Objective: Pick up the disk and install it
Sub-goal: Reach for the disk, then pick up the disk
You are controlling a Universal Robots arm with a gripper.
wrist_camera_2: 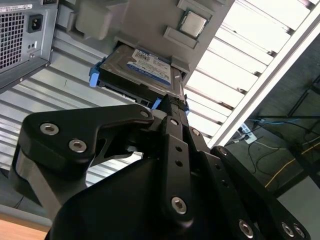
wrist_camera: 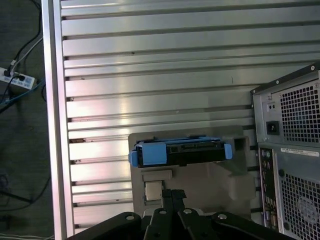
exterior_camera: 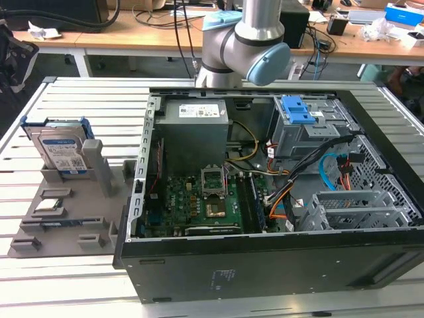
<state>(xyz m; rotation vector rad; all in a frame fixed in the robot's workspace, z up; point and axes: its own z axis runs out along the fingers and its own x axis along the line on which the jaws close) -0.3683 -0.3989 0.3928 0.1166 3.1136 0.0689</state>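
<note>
Robotics lab: cable-strewn workbenches (exterior_camera: 119,40) behind a slatted aluminium table (exterior_camera: 79,106).

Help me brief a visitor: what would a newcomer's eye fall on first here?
The open computer case sits in the middle of the exterior view, its board and cables bare. At that view's left, the disk stands on edge in a grey holder on the slatted table, outside the case. The arm rises behind the case.

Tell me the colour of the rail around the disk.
Blue rail; best in the first wrist view.
</note>
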